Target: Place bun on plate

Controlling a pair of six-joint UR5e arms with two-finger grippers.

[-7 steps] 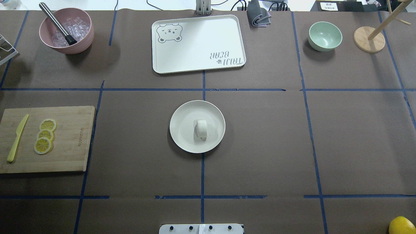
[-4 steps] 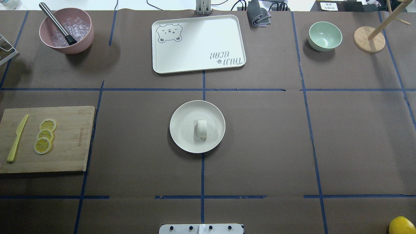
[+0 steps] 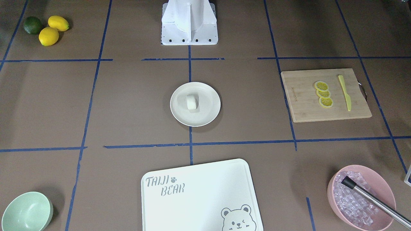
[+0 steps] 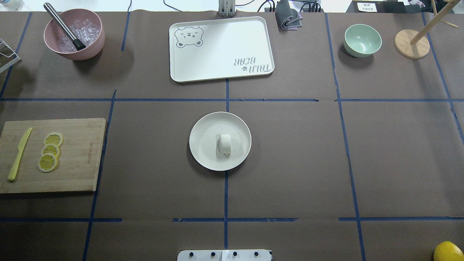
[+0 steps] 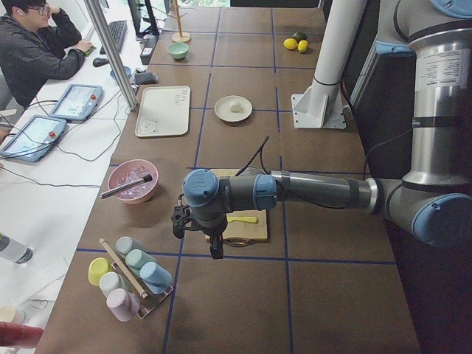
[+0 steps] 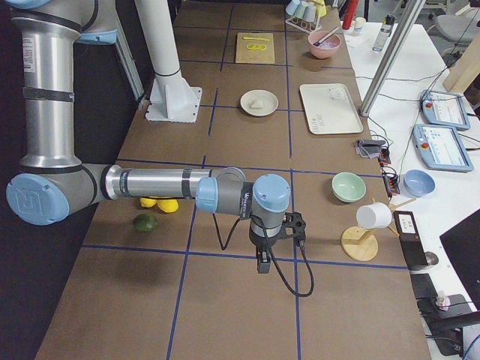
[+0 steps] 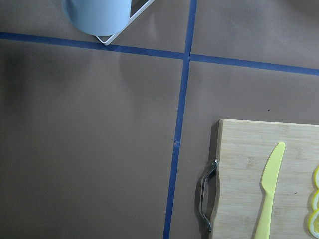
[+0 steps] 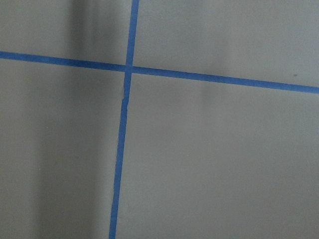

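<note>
The small white bun (image 4: 225, 143) lies on its side in the middle of the round cream plate (image 4: 203, 127) at the table's centre. The front-facing view shows the same bun (image 3: 191, 102) on the plate (image 3: 210, 112). Neither gripper is near it. My left gripper (image 5: 215, 251) hangs over the table's far left end beside the cutting board, seen only from the side, so I cannot tell its state. My right gripper (image 6: 262, 265) hangs over the far right end near the mint bowl, and I cannot tell its state either.
A bear-print board (image 4: 221, 49) lies behind the plate. A pink bowl of ice with a metal rod (image 4: 74, 34) and a cutting board (image 4: 76, 156) with lemon slices and a knife are on the left. A mint bowl (image 4: 362, 40), a wooden stand (image 4: 411, 43) and lemons (image 3: 53, 29) are on the right.
</note>
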